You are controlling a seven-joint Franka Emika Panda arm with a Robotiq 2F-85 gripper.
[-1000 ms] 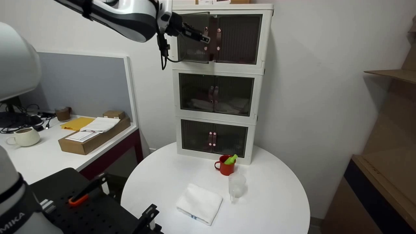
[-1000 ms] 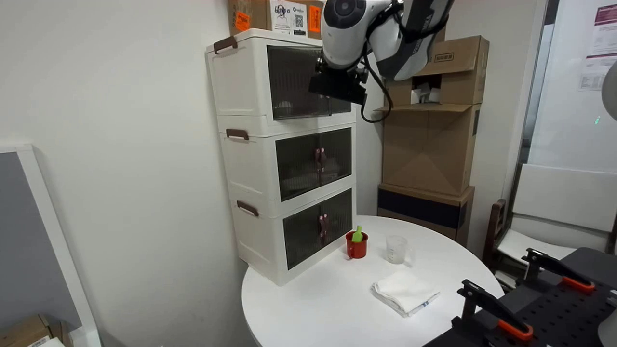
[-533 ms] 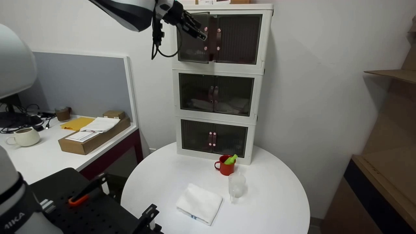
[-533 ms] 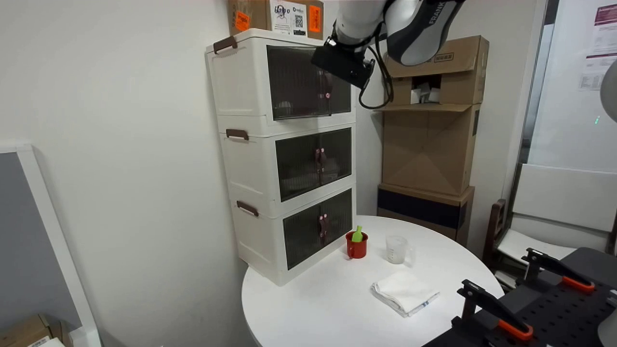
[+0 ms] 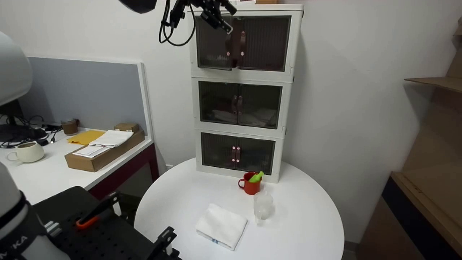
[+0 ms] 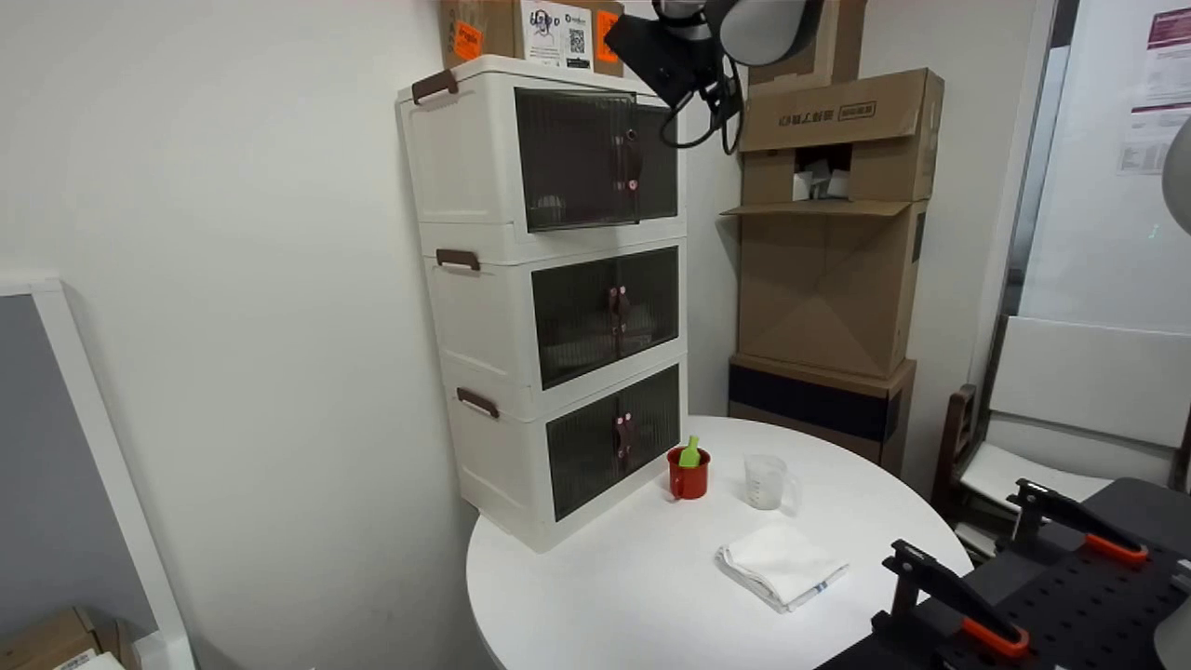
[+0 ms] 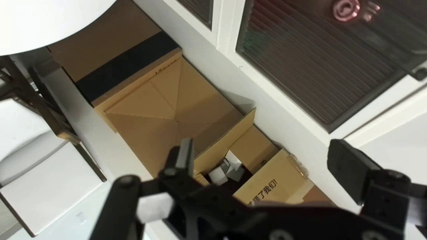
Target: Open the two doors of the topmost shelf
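Note:
The topmost shelf [image 5: 269, 75] of the white cabinet has two dark see-through doors. Its left door [image 5: 213, 50] stands slightly ajar, its free edge a little forward of the front. The right door [image 5: 267, 43] lies flush in its frame. In the wrist view, a dark ribbed door panel [image 7: 300, 63] with a pinkish knob [image 7: 346, 9] fills the upper right. My gripper [image 5: 231, 20] is raised in front of the left door's upper inner corner, hiding the upper knob there. Its jaws are spread wide with nothing between them, the fingers [image 7: 347, 170] apart from the doors.
Cardboard boxes [image 6: 642, 46] sit on the cabinet top, close to the arm. More boxes [image 6: 819, 279] are stacked beside it. On the round table [image 5: 173, 202] are a red mug [image 5: 251, 187], a clear measuring cup [image 5: 263, 206] and a folded white towel [image 5: 222, 226].
The arm and gripper have lifted from the height of the left door's handle to near the cabinet's top edge. The doors look the same, and the jaws stay spread.

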